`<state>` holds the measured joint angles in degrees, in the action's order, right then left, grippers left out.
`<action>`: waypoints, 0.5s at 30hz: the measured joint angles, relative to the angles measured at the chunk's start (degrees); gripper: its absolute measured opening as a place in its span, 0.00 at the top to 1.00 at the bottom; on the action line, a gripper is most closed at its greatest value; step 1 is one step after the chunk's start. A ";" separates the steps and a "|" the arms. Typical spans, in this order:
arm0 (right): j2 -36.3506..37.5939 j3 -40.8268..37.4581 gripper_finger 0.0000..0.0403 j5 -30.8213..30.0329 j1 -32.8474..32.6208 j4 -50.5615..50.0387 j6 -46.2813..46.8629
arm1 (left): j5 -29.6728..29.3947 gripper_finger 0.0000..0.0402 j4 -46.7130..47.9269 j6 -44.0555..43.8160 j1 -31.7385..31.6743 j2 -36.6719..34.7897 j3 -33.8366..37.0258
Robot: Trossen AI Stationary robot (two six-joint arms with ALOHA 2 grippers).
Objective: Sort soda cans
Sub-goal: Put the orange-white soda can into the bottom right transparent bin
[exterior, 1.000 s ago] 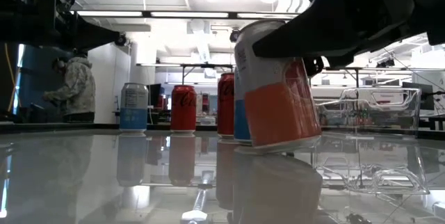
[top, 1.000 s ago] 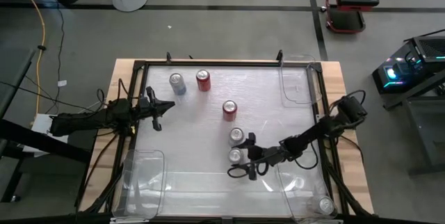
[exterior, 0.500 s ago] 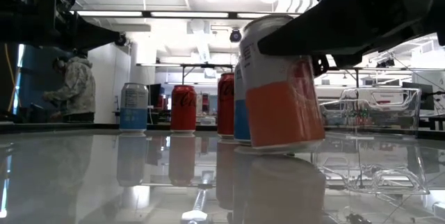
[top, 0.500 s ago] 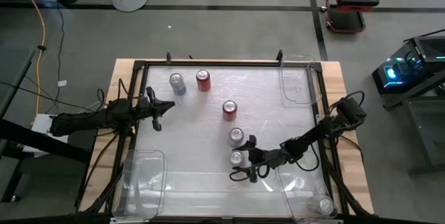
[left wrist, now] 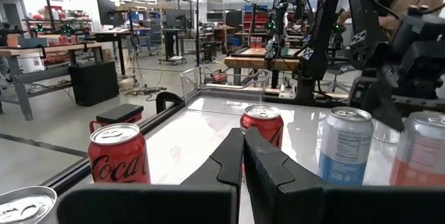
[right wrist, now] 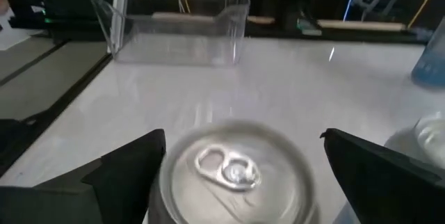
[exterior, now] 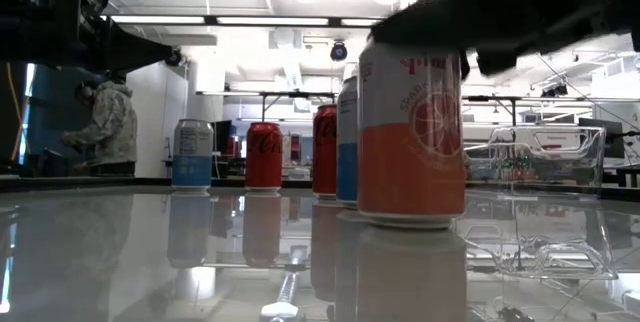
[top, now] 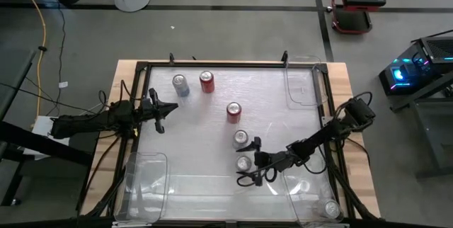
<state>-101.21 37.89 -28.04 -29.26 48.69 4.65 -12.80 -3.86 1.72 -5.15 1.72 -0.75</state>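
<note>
A soda can with a white top half and an orange lower half (exterior: pixel 410 132) stands upright on the table near its front right. My right gripper (top: pixel 249 161) is open, one finger on each side of that can's silver top (right wrist: pixel 236 172). A silver-blue can (top: pixel 241 139) stands just behind it. Farther back are two red cans (top: pixel 233 111) (top: pixel 207 81) and another silver-blue can (top: pixel 180 84). My left gripper (top: pixel 164 107) is shut and hangs level over the table's left side, holding nothing. My right gripper comes at the orange-and-white can's upper rim (right wrist: pixel 174 161) nearly level from the table's right, with one finger (right wrist: pixel 132 172) on each side. Whether either finger touches the can, I cannot tell. The can stands flat on the table.
Clear plastic bins stand at the far right corner (top: pixel 301 83), the near left corner (top: pixel 145 178) and the near right corner (top: pixel 311 196); the last holds one can (top: pixel 331 208). A dark frame (top: pixel 212 64) runs round the table. A person (exterior: pixel 110 127) stands in the room behind.
My right gripper has opened wider around the orange-and-white can. The can was tilted under the fingers and now stands upright, flat on the table, a little nearer the table's front right.
</note>
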 joint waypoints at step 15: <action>6.61 29.72 0.04 10.10 3.80 -65.79 8.35 | -0.16 0.99 0.54 -0.01 -0.01 0.00 0.00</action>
<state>-94.60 67.61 -17.93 -25.46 -17.10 13.00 -12.96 -3.32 1.70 -5.16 1.72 -0.75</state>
